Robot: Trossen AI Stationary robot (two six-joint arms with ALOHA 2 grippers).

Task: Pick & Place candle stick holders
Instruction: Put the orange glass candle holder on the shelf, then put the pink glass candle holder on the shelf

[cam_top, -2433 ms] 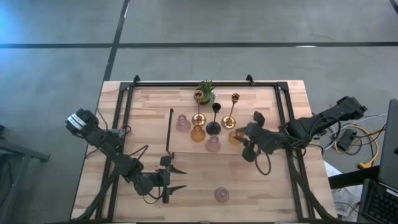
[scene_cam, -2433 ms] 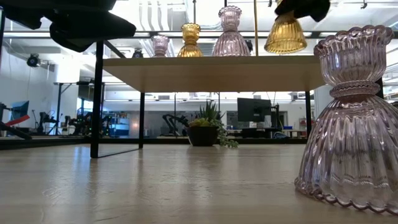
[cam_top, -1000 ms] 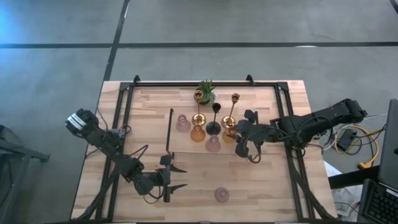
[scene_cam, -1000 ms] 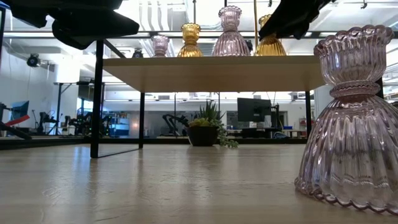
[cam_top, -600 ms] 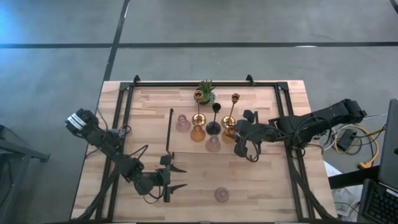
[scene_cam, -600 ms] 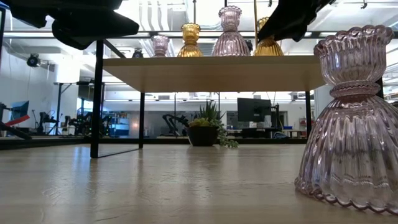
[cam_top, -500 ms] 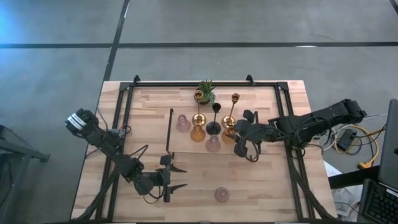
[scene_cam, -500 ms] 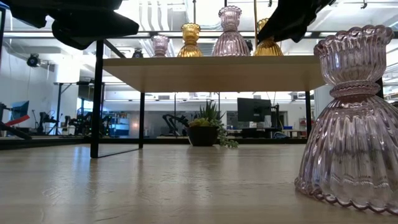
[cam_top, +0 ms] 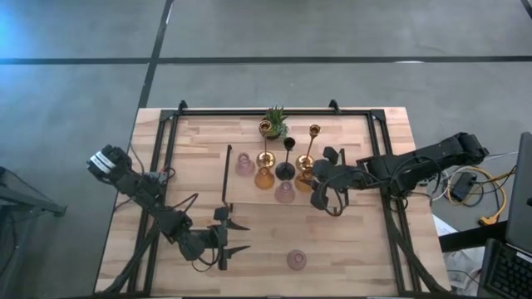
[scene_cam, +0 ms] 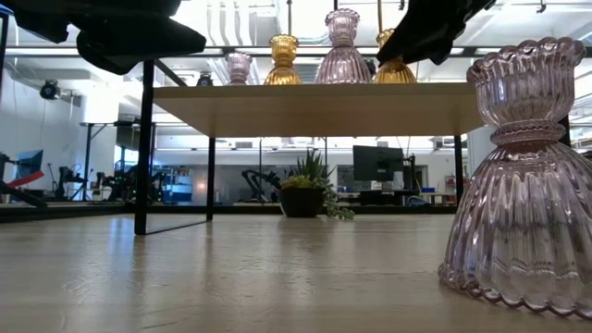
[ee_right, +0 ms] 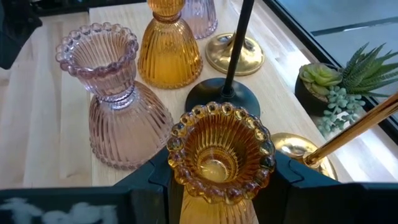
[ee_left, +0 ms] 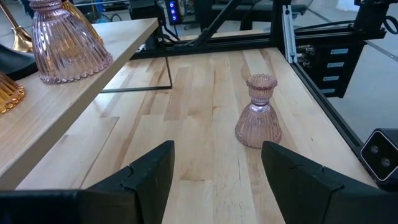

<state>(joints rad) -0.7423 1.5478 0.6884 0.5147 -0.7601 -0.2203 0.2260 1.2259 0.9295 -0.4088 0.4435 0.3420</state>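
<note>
The right claw [ee_right: 219, 180] pinches an amber holder [ee_right: 221, 158] on the shelf [scene_cam: 314, 104], just beside the black holder [ee_right: 227, 87]; a pink holder [ee_right: 121, 118] stands near. The left claw [ee_left: 214, 180] is spread, facing another pink holder [ee_left: 258, 115] on the worktop [ee_left: 205, 124].

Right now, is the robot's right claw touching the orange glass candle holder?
Touching. In the right wrist view the right gripper has a dark finger pressed against each side of the amber glass holder, with no gap showing.

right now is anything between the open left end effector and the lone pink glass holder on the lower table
Nothing visible. The left end effector faces the ribbed pink glass candle holder across bare wooden tabletop; the raised wooden shelf lies off to one side.
</note>
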